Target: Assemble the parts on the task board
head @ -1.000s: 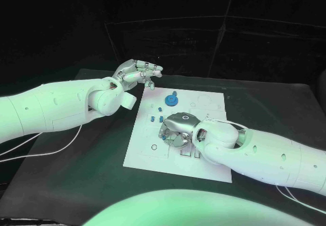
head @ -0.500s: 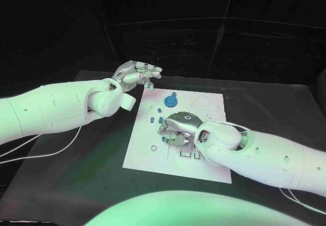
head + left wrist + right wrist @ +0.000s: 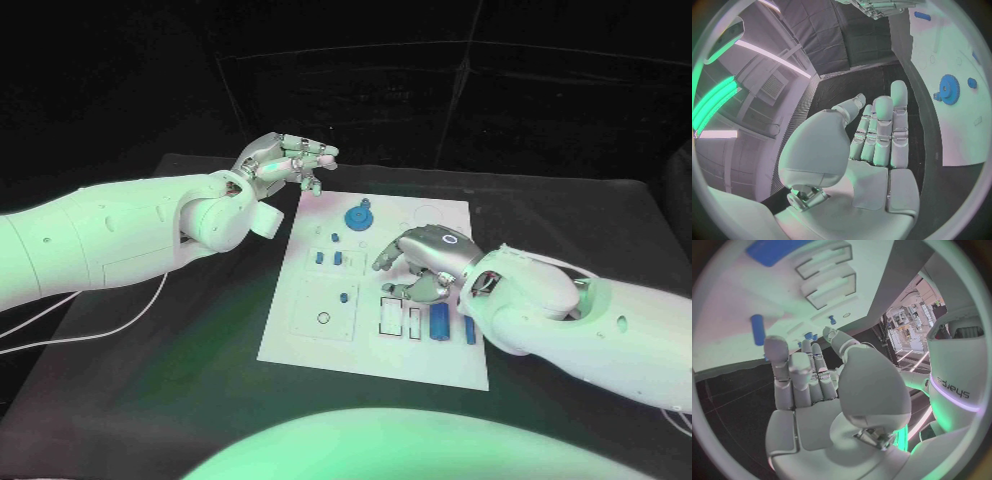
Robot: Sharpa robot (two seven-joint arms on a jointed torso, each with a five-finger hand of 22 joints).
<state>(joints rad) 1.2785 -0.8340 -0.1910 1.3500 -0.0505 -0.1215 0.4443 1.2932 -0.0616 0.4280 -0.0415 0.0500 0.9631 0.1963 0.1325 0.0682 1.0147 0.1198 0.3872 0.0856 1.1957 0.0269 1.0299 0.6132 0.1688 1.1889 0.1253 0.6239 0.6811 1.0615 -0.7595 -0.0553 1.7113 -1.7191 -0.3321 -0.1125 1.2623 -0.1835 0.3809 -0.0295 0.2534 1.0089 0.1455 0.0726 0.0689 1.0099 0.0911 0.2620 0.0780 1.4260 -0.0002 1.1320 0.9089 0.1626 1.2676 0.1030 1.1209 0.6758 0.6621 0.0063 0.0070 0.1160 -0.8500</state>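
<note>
While the right hand [image 3: 421, 265] hovers empty over the task board [image 3: 329, 343] middle, fingers apart, blue parts [image 3: 438, 320] sit in slots beside it; blue gear [image 3: 361, 213] further back; left hand [image 3: 289, 160] beyond the far-left corner, loosely curled, holding nothing.

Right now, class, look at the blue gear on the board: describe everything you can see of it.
The blue gear is a round toothed disc with a raised hub at its middle, plastic-looking, lying flat. It sits on the white board at its far end. Small blue pieces lie nearer on the board, apart from it. No hand touches it: the left hand hangs off the board's far left corner and the right hand is above the board's middle.
</note>
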